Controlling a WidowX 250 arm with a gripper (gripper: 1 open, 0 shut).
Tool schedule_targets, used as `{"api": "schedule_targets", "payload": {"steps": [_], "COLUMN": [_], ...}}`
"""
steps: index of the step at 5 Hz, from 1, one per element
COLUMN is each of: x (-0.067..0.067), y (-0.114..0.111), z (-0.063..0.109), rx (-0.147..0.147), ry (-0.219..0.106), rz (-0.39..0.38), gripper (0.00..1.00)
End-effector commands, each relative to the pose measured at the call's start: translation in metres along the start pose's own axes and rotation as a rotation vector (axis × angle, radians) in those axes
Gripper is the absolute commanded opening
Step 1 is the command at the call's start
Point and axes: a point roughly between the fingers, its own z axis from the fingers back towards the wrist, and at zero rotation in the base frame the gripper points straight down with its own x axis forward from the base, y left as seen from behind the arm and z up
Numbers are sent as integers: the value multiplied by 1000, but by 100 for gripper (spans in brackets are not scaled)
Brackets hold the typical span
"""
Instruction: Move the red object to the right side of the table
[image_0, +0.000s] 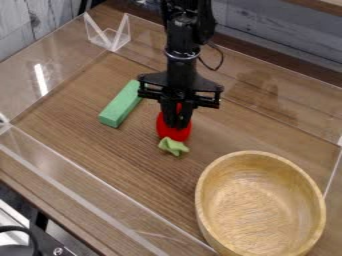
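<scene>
I have the end effector clenched on the strawberry. It is oval, so I fear it slips out and rolls against the bowl.
</scene>
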Motion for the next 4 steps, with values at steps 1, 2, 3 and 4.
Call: {"api": "schedule_targets", "payload": {"steps": [1,2,3,4], "x": [12,16,21,25], "y": [-4,-14,-29,-43], "z": [27,44,39,30], "rx": [-44,-85,-97,-98], "ry": [-47,-47,-44,-43], "rz": [7,-1,-14,-29], "gripper": [0,0,0,0]}}
